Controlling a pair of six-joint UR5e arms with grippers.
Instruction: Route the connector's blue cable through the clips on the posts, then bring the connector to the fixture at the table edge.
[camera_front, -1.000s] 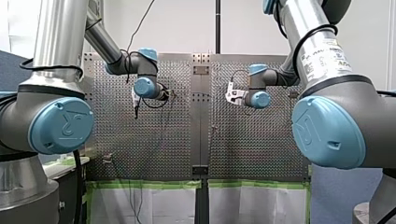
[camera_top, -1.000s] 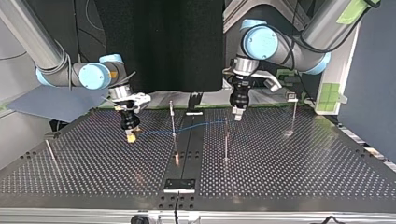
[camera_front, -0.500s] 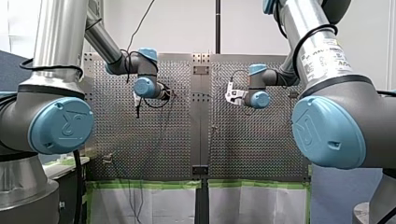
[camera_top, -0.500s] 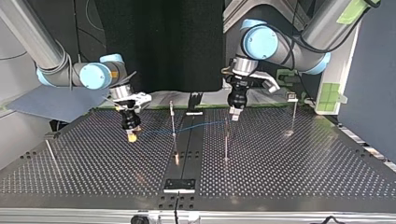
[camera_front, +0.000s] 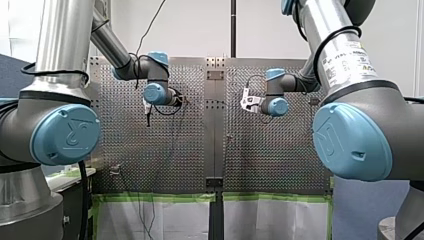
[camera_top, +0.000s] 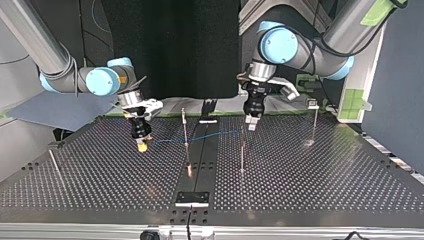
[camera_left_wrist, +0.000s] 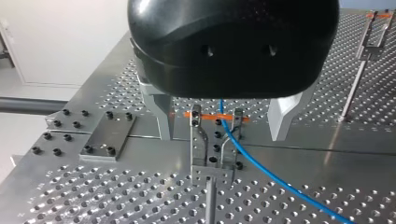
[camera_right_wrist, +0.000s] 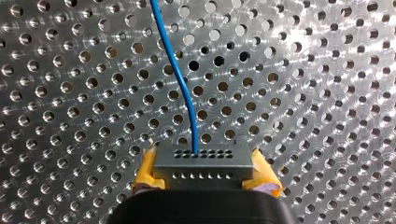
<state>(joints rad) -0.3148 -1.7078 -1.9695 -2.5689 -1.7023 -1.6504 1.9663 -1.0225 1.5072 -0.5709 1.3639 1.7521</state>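
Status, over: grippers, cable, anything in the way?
Right gripper shut on connector. Left gripper open, fingers either side of post clip. Blue cable passing at that clip. Nothing blocking seen.

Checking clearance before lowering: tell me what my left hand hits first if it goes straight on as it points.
Likely the clip on the post, with the blue cable, between the left hand's open fingers; depth is unclear.

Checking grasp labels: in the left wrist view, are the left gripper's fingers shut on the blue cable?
No: the fingers of my left gripper stand wide apart, and the blue cable runs free between them.
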